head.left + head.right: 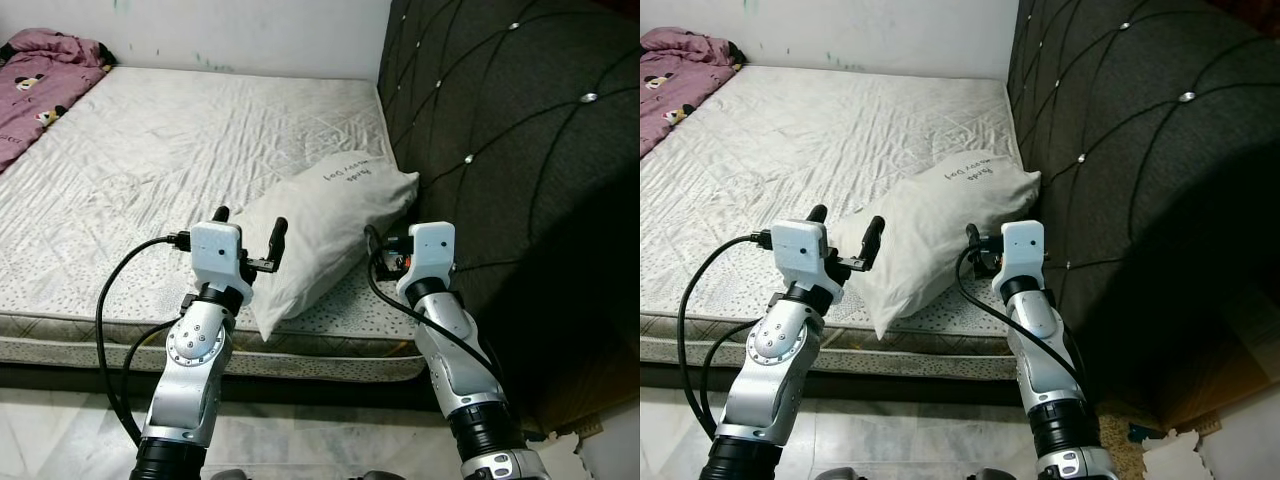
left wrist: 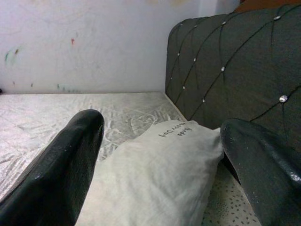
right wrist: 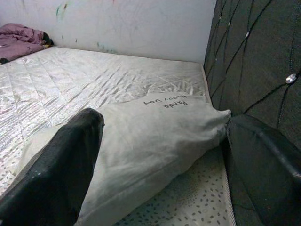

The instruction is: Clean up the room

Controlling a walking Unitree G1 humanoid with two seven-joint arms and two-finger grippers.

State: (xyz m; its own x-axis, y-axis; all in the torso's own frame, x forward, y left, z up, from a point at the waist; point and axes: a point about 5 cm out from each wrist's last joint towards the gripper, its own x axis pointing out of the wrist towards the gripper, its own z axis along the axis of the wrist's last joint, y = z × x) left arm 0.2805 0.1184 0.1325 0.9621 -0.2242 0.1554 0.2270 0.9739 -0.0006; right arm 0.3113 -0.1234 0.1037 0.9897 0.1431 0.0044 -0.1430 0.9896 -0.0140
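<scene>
**Both claws raised at the near edge of the bed, pillow between and beyond them**

A bare grey-white mattress (image 1: 180,150) stretches from the near edge of the bed to a pale, scuffed wall (image 2: 94,42) at the far side. Along the right runs a dark padded headboard (image 1: 500,130), quilted in diamonds with small shiny studs.

The pillow (image 1: 320,235), off-white with a few handwritten words near its far end, lies on the near right part of the mattress. Its far right corner is touching or just beside the headboard, and its near corner points toward the bed's near edge. It sits slightly slanted, the far end higher.

The left claw (image 1: 250,235) is held up over the near edge of the mattress, just beside the pillow's near left side. Its two black fingers (image 2: 61,165) stand well apart, wide open, with nothing between them; the left wrist view looks past them over the pillow.

The right claw (image 1: 980,250) is raised near the pillow's near right side, close to the headboard. In the right wrist view its fingers (image 3: 56,165) are likewise spread wide, gripping nothing, with the pillow lying beyond them.

At the far left corner of the bed lies a crumpled pink blanket (image 1: 45,75) with a cartoon print. Pale floor tiles (image 1: 60,430) show below the mattress edge.
</scene>
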